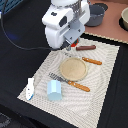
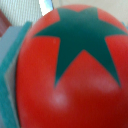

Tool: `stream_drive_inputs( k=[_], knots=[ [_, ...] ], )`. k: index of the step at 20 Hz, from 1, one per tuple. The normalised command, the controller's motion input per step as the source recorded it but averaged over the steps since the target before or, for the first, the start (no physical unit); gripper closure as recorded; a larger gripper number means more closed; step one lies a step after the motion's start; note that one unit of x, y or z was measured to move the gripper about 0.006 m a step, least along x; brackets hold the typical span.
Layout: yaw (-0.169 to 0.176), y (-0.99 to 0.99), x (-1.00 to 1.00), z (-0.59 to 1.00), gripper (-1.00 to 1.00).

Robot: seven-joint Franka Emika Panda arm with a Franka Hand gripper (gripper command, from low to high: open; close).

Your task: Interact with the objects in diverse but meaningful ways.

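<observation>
Over ribbed beige matting, pincer (image 1: pixel 70 46) part open, holding glossy round red tomato (image 2: pixel 70 70).

Mat (image 1: pixel 107 80) lies on the table (image 1: pixel 15 60). Plate (image 1: pixel 73 68) at mat centre. Fork (image 1: pixel 69 81) just beside plate at 6 o'clock. Knife (image 1: pixel 92 61) at plate's 2 o'clock. Sausage (image 1: pixel 86 48) at 12, beyond knife. Cup (image 1: pixel 54 90) at 7, fish (image 1: pixel 30 88) at cup's 9 on mat edge. Saucepan (image 1: pixel 96 14) off mat, 12 o'clock far. Tomato (image 2: pixel 70 70) fills wrist view, close under camera.
</observation>
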Motion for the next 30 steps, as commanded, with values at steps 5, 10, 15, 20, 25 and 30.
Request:
stream_drive_inputs(
  k=[5,10,15,20,25,30],
  knots=[
    [-0.058,-0.16,0.94,0.20,1.00],
    [-0.067,-0.19,0.86,0.06,1.00],
    [-0.041,-0.20,0.62,0.00,1.00],
    [-0.003,-0.13,0.25,-0.04,1.00],
    [0.000,0.00,0.06,-0.05,1.00],
    [-0.002,-0.02,0.30,0.00,1.00]
  ],
)
